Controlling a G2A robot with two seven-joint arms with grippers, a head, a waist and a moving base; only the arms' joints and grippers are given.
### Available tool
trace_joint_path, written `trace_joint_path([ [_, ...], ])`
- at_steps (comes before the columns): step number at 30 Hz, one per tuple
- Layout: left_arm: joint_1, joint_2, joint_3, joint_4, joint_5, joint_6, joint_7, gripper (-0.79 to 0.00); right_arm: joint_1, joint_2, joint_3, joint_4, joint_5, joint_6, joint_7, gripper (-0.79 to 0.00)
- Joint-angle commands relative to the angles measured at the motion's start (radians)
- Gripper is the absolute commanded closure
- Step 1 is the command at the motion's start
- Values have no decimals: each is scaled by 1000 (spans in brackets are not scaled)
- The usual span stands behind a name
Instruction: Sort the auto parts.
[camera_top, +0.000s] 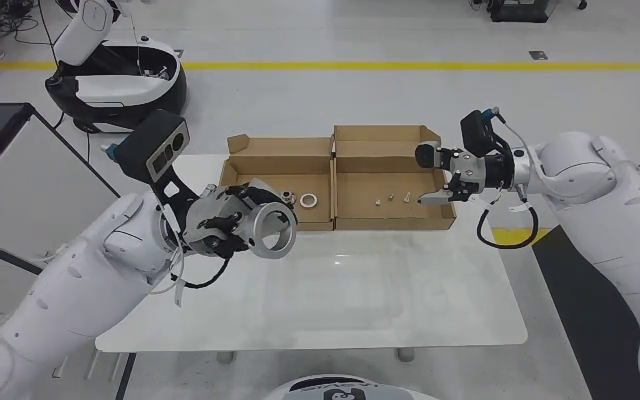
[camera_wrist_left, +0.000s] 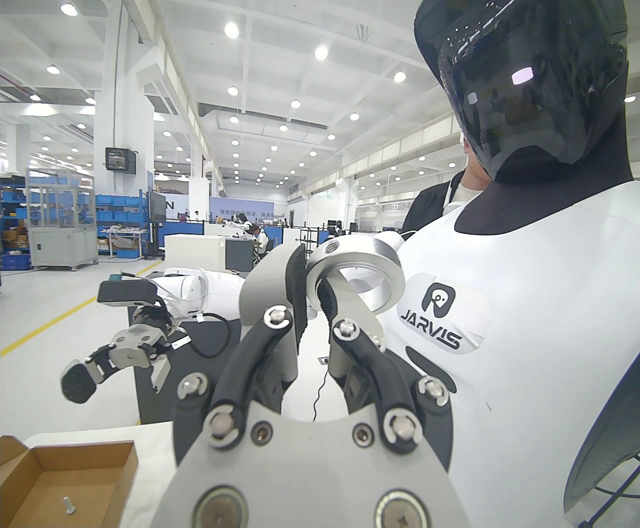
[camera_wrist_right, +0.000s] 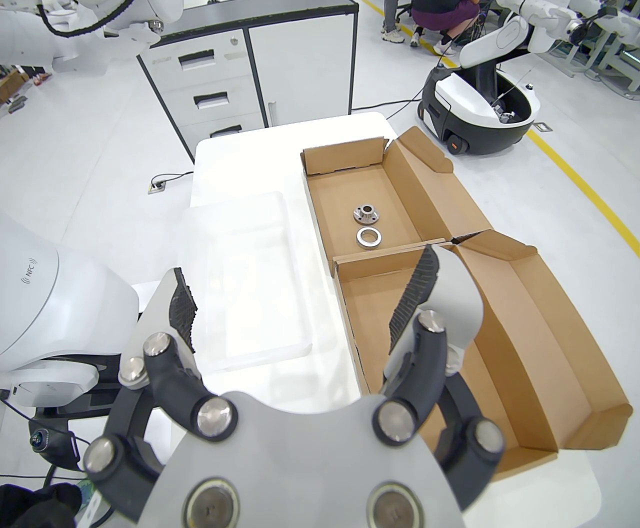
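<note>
Top view shows the left gripper (camera_top: 243, 226) clamped on the wall of a large metal ring (camera_top: 270, 232), held up above the desk (camera_top: 400, 290). Just beyond this gripper sits the left cardboard box (camera_top: 290, 165), with a flanged part (camera_top: 286, 196) and a small ring (camera_top: 310, 200) inside. The right gripper (camera_top: 438, 180) hangs with its jaws spread wide over the right cardboard box (camera_top: 380, 178), with small bolts (camera_top: 392, 198) lying near it.
</note>
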Motion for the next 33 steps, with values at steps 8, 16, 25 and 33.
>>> trace_joint_path([
  [8,44,-12,-27,-30,-74,0,34,0,0,0,0,0,0,0,0,-785],
  [16,87,-46,-44,-99,-229,0,60,0,0,0,0,0,0,0,0,-785],
  [25,116,-82,-106,-50,-232,0,-106,0,0,0,0,0,0,0,0,-785],
  [33,137,-93,-163,-25,-172,0,-245,0,0,0,0,0,0,0,0,-785],
])
